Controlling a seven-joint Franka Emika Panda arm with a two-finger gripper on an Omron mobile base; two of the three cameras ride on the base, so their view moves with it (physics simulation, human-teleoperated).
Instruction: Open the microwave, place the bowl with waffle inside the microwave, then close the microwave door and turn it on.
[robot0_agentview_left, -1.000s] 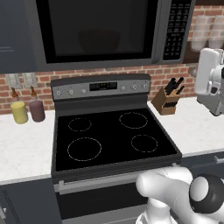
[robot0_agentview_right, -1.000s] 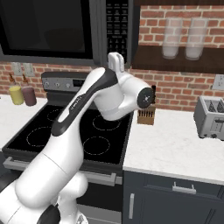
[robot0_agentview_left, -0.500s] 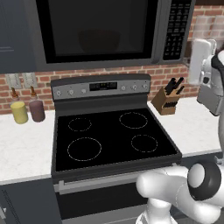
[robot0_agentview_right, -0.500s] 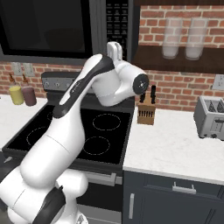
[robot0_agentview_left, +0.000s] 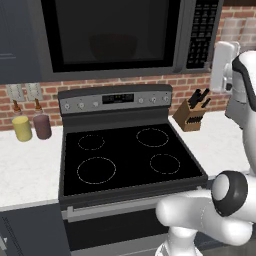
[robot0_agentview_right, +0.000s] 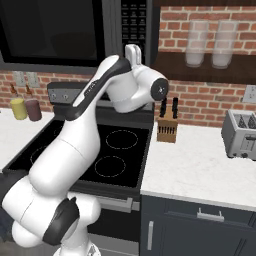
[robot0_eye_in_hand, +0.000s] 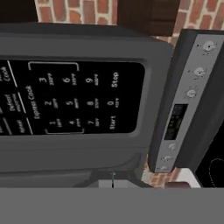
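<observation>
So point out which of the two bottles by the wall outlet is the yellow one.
The yellow bottle is the outer one, farther from the stove. Its neighbour, the dark maroon bottle, stands between it and the stove's edge.

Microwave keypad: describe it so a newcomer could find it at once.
Look above the black stove at the wide dark grey microwave mounted on the brick wall. The keypad is the narrow black strip right of the door's glass window, with rows of small white-labelled buttons.
</observation>
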